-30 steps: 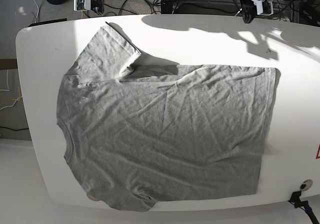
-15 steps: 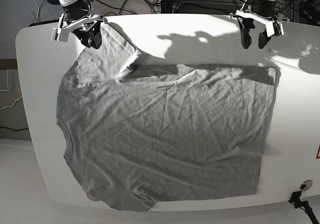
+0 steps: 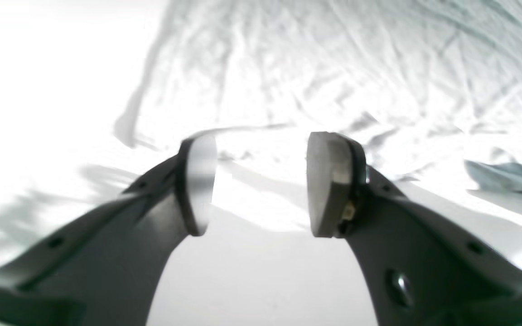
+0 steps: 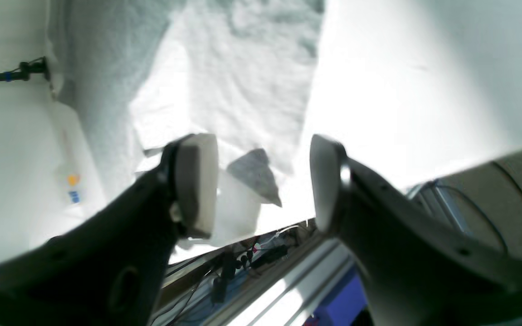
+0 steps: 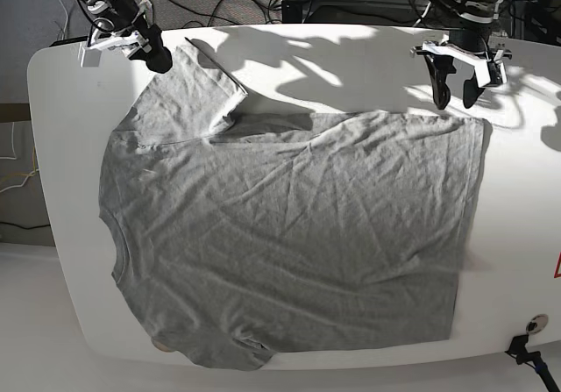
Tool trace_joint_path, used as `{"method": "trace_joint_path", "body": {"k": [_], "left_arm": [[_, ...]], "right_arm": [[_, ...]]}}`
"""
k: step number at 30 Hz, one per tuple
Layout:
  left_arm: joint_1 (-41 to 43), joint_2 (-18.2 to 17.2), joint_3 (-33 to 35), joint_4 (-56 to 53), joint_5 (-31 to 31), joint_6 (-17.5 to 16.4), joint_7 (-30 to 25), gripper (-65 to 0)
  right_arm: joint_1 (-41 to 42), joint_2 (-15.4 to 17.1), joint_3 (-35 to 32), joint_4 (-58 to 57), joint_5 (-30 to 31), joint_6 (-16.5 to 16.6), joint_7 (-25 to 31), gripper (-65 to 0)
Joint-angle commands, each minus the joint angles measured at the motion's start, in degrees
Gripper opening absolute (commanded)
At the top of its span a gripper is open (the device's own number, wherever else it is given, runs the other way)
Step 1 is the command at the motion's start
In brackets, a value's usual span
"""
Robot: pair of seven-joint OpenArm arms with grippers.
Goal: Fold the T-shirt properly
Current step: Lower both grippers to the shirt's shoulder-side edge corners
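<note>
Now both pincers hang apart over the desk [image 5: 351, 50].
Left pincer [image 5: 456, 98] has moved toward the grey T-shirt [image 5: 289, 234] hem corner; right pincer [image 5: 158, 57] has shifted outward beside the sleeve.

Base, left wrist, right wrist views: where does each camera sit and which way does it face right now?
Base: overhead, looking down on the white oval table and the wrinkled heather-grey cotton T-shirt; both arms show at the far edge.
Left wrist: behind the left hand, facing the shirt's hem corner; open fingers show.
Right wrist: behind the right hand, facing the sleeve and table edge; open fingers show.
Shared: all three see the T-shirt; base also shows the left hand and right hand.
</note>
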Motion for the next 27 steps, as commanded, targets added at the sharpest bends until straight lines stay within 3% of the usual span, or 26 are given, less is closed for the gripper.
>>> {"method": "trace_joint_path", "body": {"k": [1, 5, 9, 12, 16, 27], "left_arm": [[-0.72, -0.28, -1.12, 0.87, -1.82, -0.19, -1.27, -34.9], [-2.3, -0.37, -5.43, 0.26, -9.55, -0.28, 2.95, -34.8], [-4.59, -0.37, -8.95, 0.08, -12.72, -0.46, 8.66, -34.8], [-6.17, -0.37, -11.49, -0.62, -14.83, -5.11, 11.3, -34.8], [-7.75, -0.28, -14.57, -3.0, -15.18, -6.7, 14.46, -34.8], [-8.72, -0.28, -14.92, -3.52, -14.83, -6.7, 14.9, -34.8]], "right_arm": [[-0.45, 0.58, 0.27, -1.43, 0.92, 0.86, 0.03, -33.9], [0.61, 0.58, 0.18, -3.98, 0.92, 0.95, -1.2, -33.9], [1.22, -0.57, 0.0, -6.0, 0.92, 0.95, -2.17, -34.1], [1.93, -1.01, -1.4, -6.44, 0.92, 0.95, -2.26, -34.1], [2.19, -1.09, -4.48, -6.44, 0.92, 0.68, -2.26, -34.1], [5.09, -2.5, -5.27, -6.53, 0.83, 0.42, -2.26, -34.6]]}}
